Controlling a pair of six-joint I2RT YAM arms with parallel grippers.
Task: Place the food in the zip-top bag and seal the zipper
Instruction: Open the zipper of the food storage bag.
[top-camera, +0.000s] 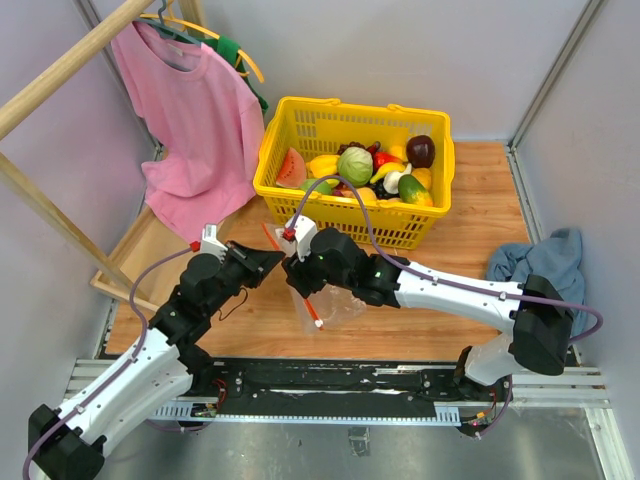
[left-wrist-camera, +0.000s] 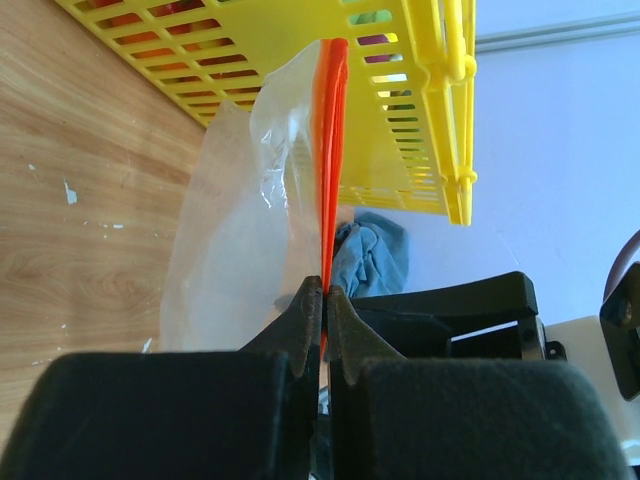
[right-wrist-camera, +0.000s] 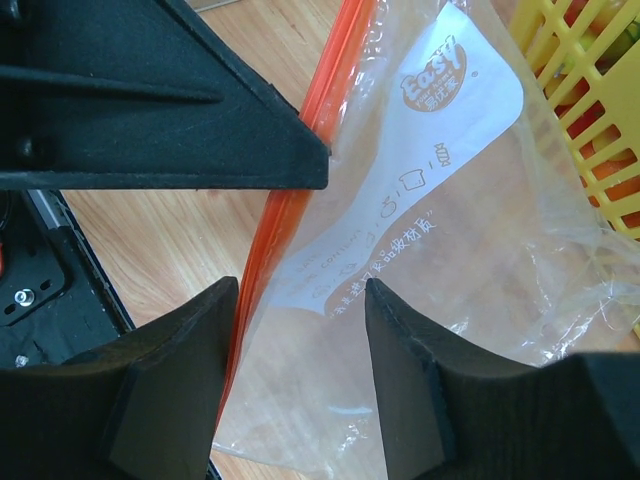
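The clear zip-top bag (top-camera: 332, 303) hangs from my left gripper over the wooden table in front of the yellow basket. Its red zipper (top-camera: 312, 309) runs along its left edge. My left gripper (top-camera: 268, 262) is shut on the zipper (left-wrist-camera: 330, 150), pinching the strip between its fingertips (left-wrist-camera: 312, 300). My right gripper (top-camera: 300, 275) is open, and its jaws straddle the bag (right-wrist-camera: 470, 260) next to the zipper (right-wrist-camera: 300, 170) without closing on it. The bag's white label (right-wrist-camera: 420, 170) shows; the bag looks empty. The food, such as a green cabbage (top-camera: 354, 165), lies in the basket.
The yellow basket (top-camera: 300, 215) stands just behind the bag and fills the top of the left wrist view (left-wrist-camera: 420, 100). A pink shirt (top-camera: 195, 130) hangs on a wooden rack (top-camera: 60, 70) at the far left. A blue cloth (top-camera: 540, 262) lies at the right.
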